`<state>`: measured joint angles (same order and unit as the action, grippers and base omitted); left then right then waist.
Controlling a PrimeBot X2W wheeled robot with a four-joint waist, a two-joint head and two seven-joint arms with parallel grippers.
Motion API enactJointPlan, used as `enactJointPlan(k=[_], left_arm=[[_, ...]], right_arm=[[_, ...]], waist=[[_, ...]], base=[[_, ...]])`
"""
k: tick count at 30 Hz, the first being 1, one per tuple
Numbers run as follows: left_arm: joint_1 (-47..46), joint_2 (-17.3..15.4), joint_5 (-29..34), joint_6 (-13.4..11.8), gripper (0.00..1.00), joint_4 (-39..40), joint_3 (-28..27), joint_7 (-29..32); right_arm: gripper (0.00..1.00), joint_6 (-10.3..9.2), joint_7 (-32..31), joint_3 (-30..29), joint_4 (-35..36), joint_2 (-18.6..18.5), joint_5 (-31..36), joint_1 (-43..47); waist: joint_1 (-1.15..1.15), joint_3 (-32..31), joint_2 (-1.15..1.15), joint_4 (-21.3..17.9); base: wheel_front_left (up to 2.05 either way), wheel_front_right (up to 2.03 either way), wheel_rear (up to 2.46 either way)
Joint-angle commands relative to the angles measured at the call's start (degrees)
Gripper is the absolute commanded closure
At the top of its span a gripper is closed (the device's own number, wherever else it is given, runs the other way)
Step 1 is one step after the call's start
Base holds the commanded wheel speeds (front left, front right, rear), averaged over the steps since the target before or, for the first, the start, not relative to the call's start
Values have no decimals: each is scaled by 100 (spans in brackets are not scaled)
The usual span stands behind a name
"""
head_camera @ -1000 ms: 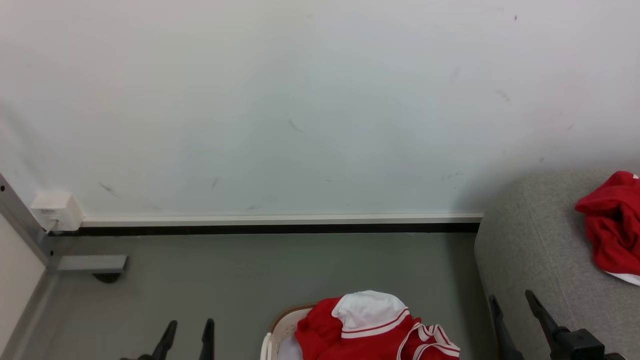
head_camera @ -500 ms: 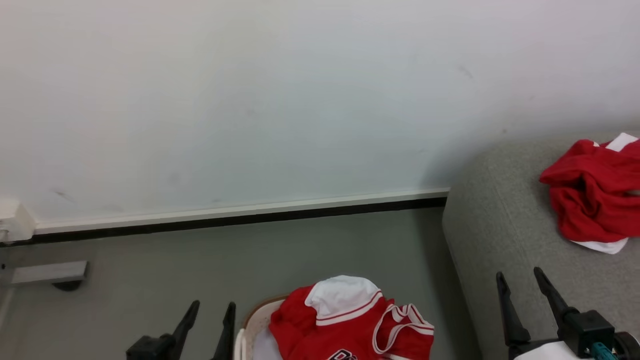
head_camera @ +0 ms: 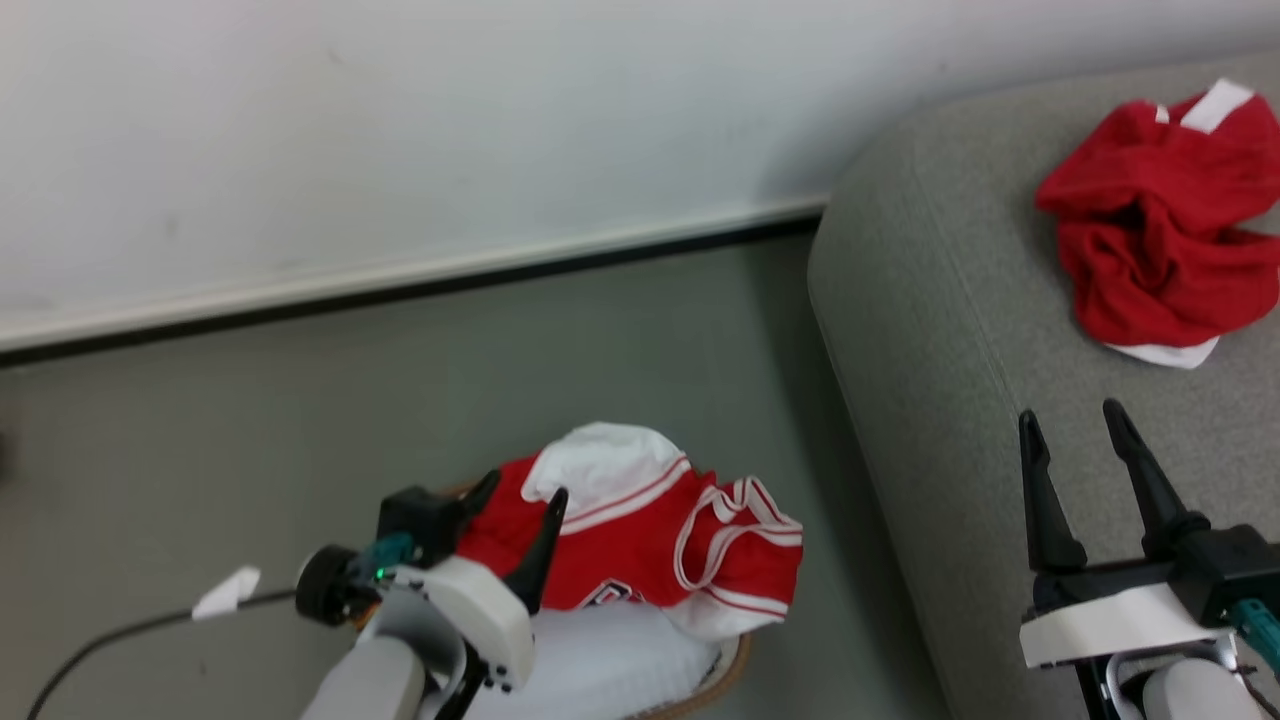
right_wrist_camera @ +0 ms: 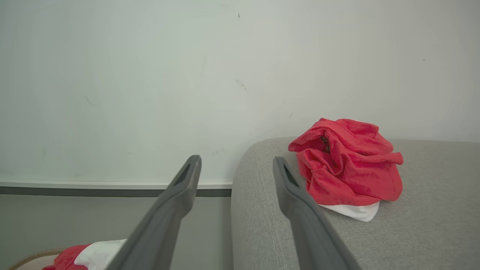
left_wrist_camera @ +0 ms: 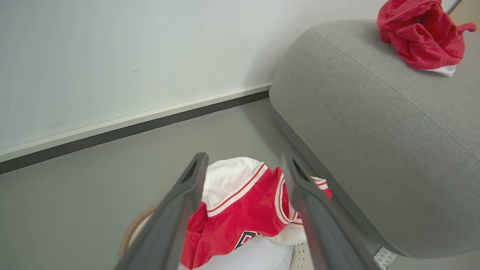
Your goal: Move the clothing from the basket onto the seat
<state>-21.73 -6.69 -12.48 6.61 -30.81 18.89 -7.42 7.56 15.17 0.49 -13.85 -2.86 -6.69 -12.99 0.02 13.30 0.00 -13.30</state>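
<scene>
Rounded grey fabric sofa (head_camera: 930, 300) bears crumpled red jersey (head_camera: 1150, 240).

A plain white wall (head_camera: 500, 120), faintly scuffed, is evenly lit. Along the foot of the wall runs a pale skirting board (head_camera: 400, 270), dark along its lower edge. A smooth grey-green floor (head_camera: 250, 420) spreads out from the wall. A light grey fabric sofa (head_camera: 950, 330) stands by the wall, shading it softly.

on floor (head_camera: 300, 400), basket (left_wrist_camera: 137, 225) with jersey (head_camera: 640, 540) inside; to its right, seat (head_camera: 950, 400) bearing another garment (head_camera: 1150, 250); behind, wall (head_camera: 400, 120).
</scene>
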Motion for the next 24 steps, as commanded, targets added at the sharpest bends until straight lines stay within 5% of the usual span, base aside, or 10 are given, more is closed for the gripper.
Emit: enactJointPlan(k=[1,9,24], left_arm=[[-247,-26,17,26,0,-160,5,51],[-1319,4,223,77,0,-1372,519,431],[-2818,-160,337,78,0,-2901,1975,-8]], right_arm=[[0,-15,-5,28,95,-7,-45,-129],[0,-15,-5,219,647,-6,-131,-570],[0,-15,-4,265,1635,-8,-26,-1133]], waist=[[-2,585,0,-246],[-2,1522,0,-258],[-2,2969,0,-174]], base=[[0,0,0],[0,0,0],[0,0,0]])
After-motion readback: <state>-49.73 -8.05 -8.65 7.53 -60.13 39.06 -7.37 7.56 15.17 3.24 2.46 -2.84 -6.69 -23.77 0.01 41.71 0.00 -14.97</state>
